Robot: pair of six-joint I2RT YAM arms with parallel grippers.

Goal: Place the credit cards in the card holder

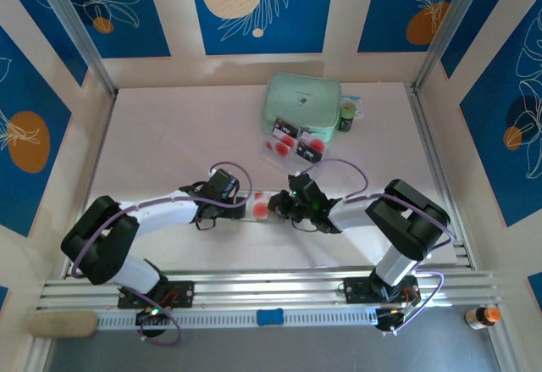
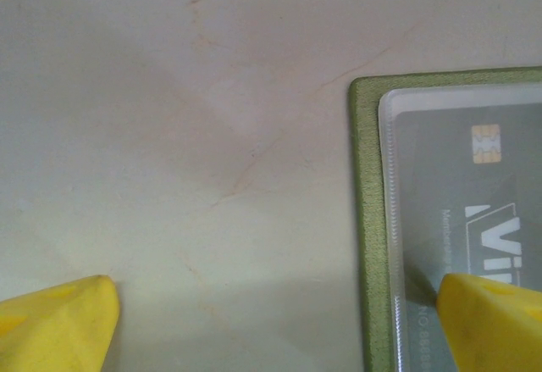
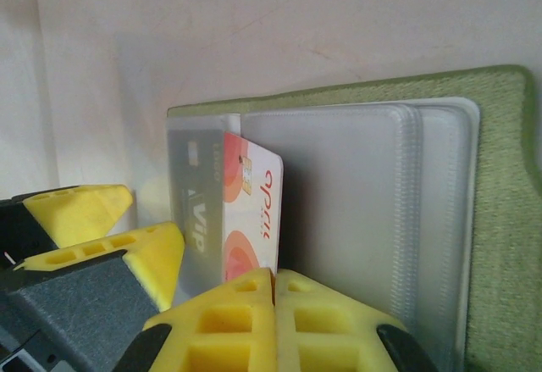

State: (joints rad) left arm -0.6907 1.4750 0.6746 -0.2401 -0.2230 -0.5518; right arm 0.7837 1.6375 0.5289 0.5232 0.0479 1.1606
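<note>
- Nearest the arm bases, the right gripper (image 3: 275,300) had its fingers pinched together on the long edge of a red-and-white credit card (image 3: 254,207), whose far edge stood inside a clear sleeve (image 3: 339,194) of the open card holder (image 3: 500,219).
- Beside it, the left gripper (image 2: 279,321) hung with its jaws spread wide and nothing between them. One fingertip (image 2: 495,325) sat over the holder's sleeve edge, the other over bare table (image 2: 169,92); whether it pressed down could not be told.
- A grey card (image 2: 474,211) already lay behind the plastic of that outer sleeve.
- The card looked light, stiff and slick, best gripped by its trailing long edge and pushed flat across its width, since a tilt would likely jam a corner in the sleeve mouth.
- The holder looked soft and light enough to skid, so a finger on its olive border would likely be needed to steady it.
- Farther out, more credit cards (image 1: 279,143) lay in a clear tray (image 1: 298,162).
- Beyond that, near the back wall, sat a mint-green zip case (image 1: 301,101).
</note>
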